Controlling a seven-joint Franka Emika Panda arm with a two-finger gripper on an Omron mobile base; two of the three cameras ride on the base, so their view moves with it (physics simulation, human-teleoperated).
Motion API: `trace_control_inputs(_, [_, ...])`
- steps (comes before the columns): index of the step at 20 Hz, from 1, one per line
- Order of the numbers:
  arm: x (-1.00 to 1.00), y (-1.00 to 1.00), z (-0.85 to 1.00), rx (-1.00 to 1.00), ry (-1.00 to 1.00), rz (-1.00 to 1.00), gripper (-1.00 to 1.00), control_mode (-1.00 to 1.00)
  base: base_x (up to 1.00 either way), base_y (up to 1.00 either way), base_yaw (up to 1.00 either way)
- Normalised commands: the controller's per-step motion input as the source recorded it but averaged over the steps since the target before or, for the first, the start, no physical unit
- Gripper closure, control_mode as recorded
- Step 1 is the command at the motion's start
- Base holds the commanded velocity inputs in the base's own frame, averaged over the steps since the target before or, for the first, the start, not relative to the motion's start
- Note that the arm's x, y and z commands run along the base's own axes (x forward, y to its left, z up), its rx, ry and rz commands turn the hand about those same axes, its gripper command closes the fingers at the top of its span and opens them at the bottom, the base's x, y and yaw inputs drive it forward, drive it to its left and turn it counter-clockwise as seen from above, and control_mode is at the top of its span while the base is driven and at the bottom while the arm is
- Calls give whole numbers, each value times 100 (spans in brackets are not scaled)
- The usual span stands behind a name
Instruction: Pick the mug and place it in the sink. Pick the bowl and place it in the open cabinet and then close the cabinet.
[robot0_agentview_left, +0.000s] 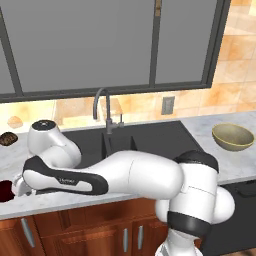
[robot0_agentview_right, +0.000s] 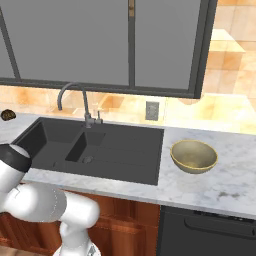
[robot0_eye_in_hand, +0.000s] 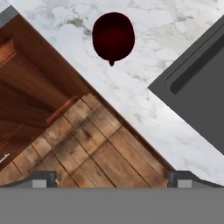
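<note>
Jaws were spread wide, nothing between them; gripper hung past the tabletop edge, over the wood floor. In hand view the mug sat upright on the marble near that edge, straight ahead of the jaws and well apart, seen from above w/ its small handle nub pointing back toward them. Sink lay just off to one side of it. Judgement: next move needs a reach fwd over the mug, then descent. Bowl stayed on the far right tabletop, untouched.
</note>
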Motion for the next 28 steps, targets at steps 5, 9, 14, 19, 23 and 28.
trace_control_inputs(5, [0, 21, -16, -1, 0, -5, -100, -100, 0, 0, 0])
trace_control_inputs(9, [8, 26, -11, -1, 0, -6, -100, -100, 0, 0, 0])
trace_control_inputs(14, [8, 21, -16, 0, 0, -3, -100, -100, 0, 0, 0])
trace_control_inputs(19, [8, 0, -20, 0, -2, 0, -100, -100, 0, 0, 0])
trace_control_inputs(23, [7, 0, -25, 0, -1, 0, -100, -100, 0, 0, 0])
trace_control_inputs(28, [6, 3, -27, 0, 0, 0, -100, -100, 0, 0, 0])
